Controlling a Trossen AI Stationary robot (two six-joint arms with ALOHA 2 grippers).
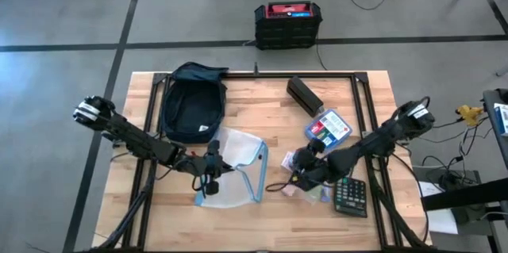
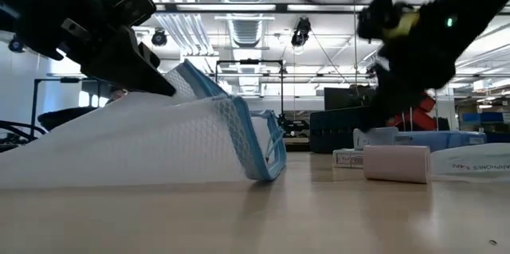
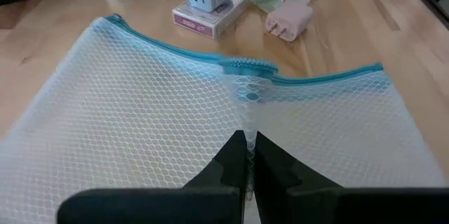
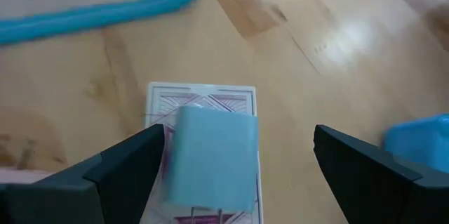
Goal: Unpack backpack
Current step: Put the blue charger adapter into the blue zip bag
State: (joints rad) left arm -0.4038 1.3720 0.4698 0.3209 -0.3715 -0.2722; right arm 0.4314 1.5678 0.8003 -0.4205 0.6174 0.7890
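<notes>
Now: left pincer (image 3: 247,155) clamps mesh bag (image 3: 140,112) | right pincer (image 4: 238,161) open over blue charger (image 4: 210,157)

Backpack (image 1: 193,101) top-left of table (image 1: 262,118); L gripper (image 1: 211,175) on mesh bag (image 1: 235,167)

Both arms are dark and thin with black cables; each gripper has two flat, black, pointy fingers.
</notes>
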